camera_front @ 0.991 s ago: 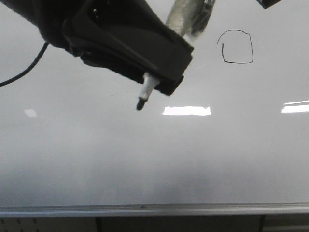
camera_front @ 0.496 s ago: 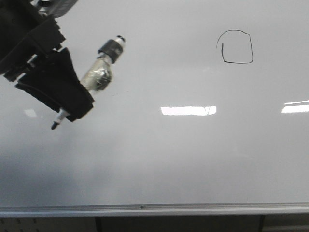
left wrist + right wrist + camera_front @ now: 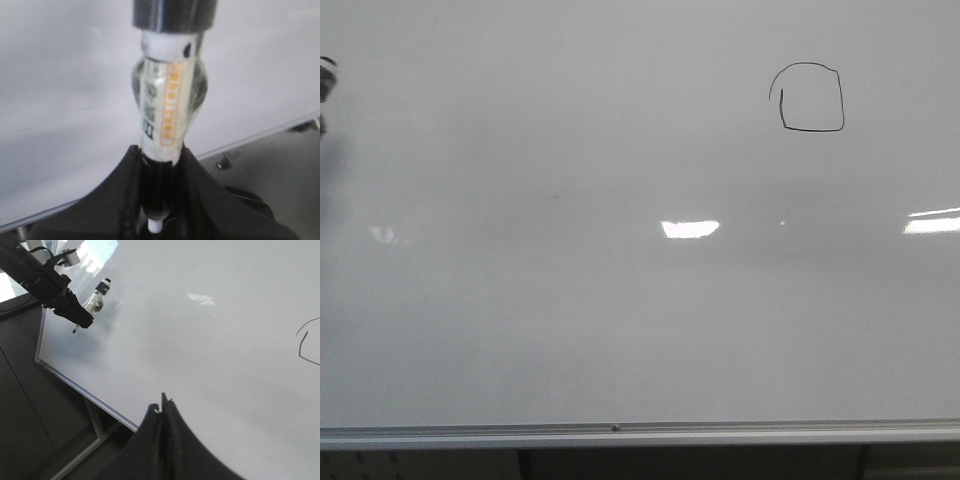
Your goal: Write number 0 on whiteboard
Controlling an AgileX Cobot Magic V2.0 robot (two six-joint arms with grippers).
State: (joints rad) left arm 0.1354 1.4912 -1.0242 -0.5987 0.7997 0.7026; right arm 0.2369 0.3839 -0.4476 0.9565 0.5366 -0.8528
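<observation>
The number 0 is a small black boxy loop at the upper right of the whiteboard; part of it shows in the right wrist view. My left gripper is shut on a taped marker. In the right wrist view the left gripper holds the marker near the board's left end, tip pointing toward the board. In the front view only a dark sliver shows at the left edge. My right gripper is shut and empty, off the board.
A silver rail runs along the board's lower edge, also seen in the right wrist view. Bright light reflections lie on the board. The board's metal stand and dark floor are below. A cable runs by the left arm.
My left gripper with the marker has swept left across the board and almost out of the front view. The drawn loop has not changed.
</observation>
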